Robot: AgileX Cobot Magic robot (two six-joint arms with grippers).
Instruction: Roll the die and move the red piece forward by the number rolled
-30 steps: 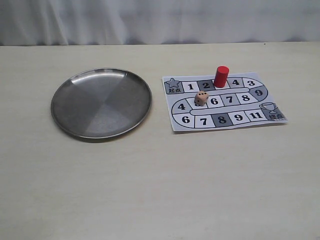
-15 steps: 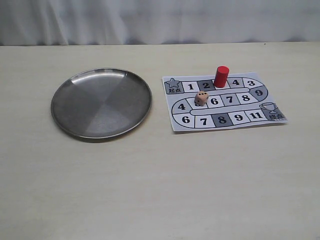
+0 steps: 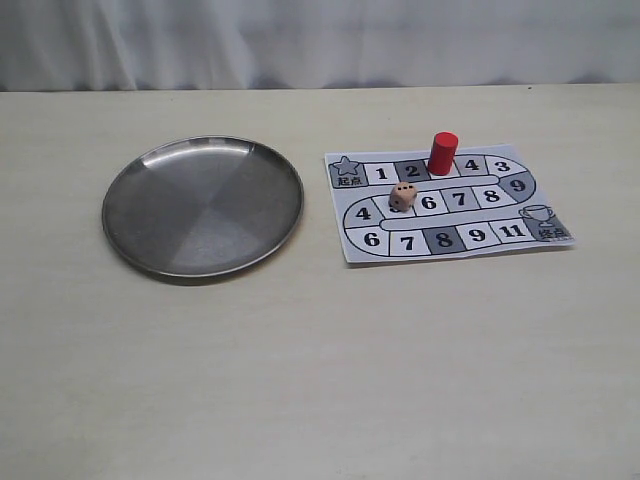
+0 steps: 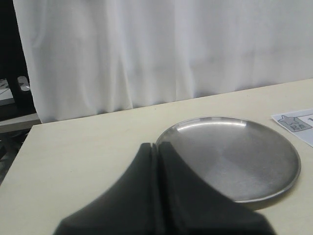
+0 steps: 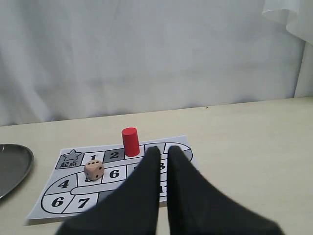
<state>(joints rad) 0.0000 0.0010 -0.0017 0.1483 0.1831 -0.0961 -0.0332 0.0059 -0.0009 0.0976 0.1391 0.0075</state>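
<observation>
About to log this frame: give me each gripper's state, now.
Left gripper: shut, jaws pressed together, holding nothing.
Right gripper: jaws nearly together with a thin gap, nothing between them; call it shut.

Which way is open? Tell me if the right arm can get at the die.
Probably yes: the die sits uncovered on the game board, ahead of the right gripper, with nothing between them; the red piece stands apart.

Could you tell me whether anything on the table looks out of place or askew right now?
Only a little. The die sits on the game board, covering a numbered square, while the metal plate lies empty. The board is slightly skewed to the table edge. The red piece stands upright; nothing looks spilled or damaged.
</observation>
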